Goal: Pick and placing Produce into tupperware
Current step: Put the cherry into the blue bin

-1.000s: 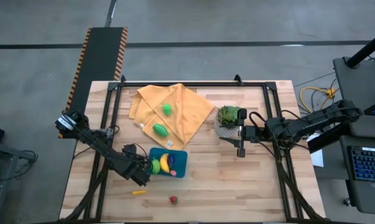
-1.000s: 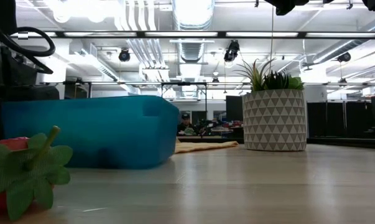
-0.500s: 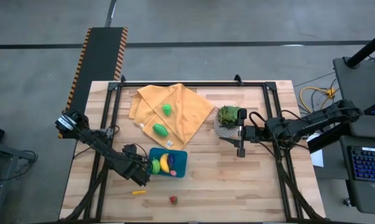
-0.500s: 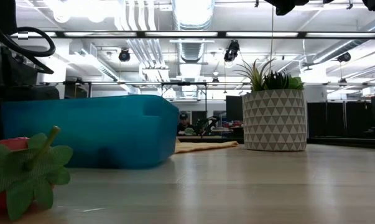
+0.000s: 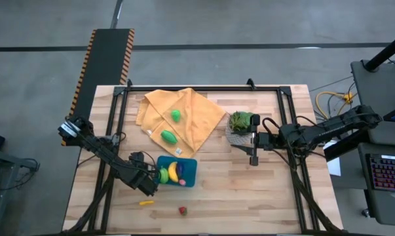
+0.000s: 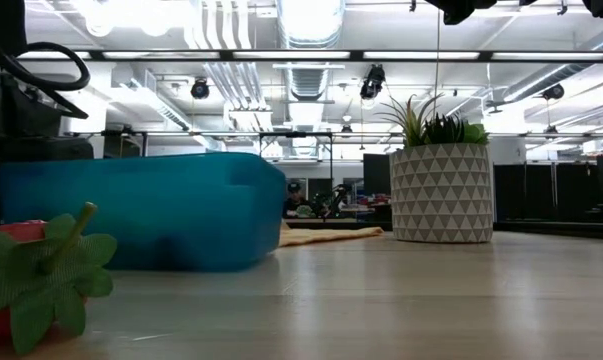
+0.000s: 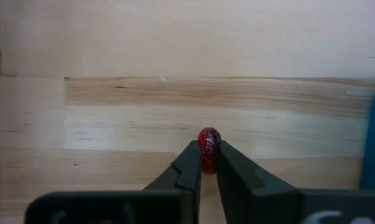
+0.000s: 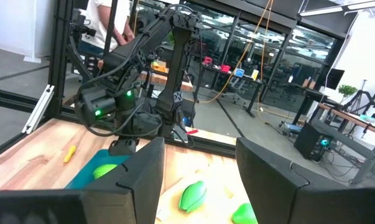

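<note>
My left gripper [image 5: 149,189] points steeply down at the table just left of the teal tupperware [image 5: 186,172]. It is shut on a small red piece of produce [image 7: 208,137], which the gripper hides in the high view. A yellow banana [image 5: 173,172], a green piece [image 5: 163,175] and a purple piece [image 5: 181,170] lie in the tupperware. Two green pieces [image 5: 176,115] [image 5: 168,137] rest on the orange cloth [image 5: 197,118]. My right gripper [image 8: 199,168] hangs level and open beside the potted plant [image 5: 241,122], with nothing between its fingers. My left gripper pinches the small red piece [image 7: 208,144] between its two fingertips [image 7: 190,158], one finger on each side. The fingers come from above, slanting steeply down. Whether the piece rests on the wood or hangs just above it, I cannot tell.
An orange-yellow piece [image 5: 145,202] and a red piece with green leaves [image 5: 182,210] lie on bare wood near the table's front edge. In the low view that leafy red piece [image 6: 31,280] sits in front of the tupperware [image 6: 151,210]. The patterned plant pot [image 6: 441,190] stands to the right.
</note>
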`<state>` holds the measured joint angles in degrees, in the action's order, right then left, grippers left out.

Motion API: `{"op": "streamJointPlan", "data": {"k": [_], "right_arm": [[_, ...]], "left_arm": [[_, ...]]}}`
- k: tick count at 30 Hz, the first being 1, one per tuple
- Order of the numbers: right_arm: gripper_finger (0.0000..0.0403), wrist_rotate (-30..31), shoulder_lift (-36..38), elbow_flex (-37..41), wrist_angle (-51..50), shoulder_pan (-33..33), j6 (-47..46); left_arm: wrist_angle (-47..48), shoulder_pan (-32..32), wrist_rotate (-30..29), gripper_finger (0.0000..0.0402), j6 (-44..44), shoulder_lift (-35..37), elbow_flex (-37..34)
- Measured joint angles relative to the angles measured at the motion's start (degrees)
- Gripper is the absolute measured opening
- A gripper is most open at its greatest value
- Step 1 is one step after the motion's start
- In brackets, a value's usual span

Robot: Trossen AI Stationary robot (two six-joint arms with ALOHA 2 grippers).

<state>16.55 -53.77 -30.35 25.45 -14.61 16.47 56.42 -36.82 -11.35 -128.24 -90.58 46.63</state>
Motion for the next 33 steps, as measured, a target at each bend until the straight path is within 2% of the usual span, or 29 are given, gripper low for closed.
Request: {"op": "streamJointPlan", "data": {"k": [21, 24, 28, 33], "right_arm": [[0.0192, 0.01, -0.01, 0.0, 0.02, 0.0, 0.0], [0.0192, 0.01, 0.01, 0.0, 0.01, 0.01, 0.0], [0.0192, 0.01, 0.02, 0.0, 0.0, 0.02, -0.01], [0.0192, 0.01, 0.02, 0.0, 0.0, 0.01, 0.0]], "left_arm": [[5.54, 0.02, -1.96, 0.0015, 3.14, 4.29, 3.13], [5.97, 0.01, -5.93, 0.0015, 5.31, 5.93, 3.89], [5.38, 0.06, -14.28, 0.0015, 10.61, 9.01, 5.57], [5.56, 0.04, -20.7, 0.0015, 16.8, 12.02, 8.01]]}}
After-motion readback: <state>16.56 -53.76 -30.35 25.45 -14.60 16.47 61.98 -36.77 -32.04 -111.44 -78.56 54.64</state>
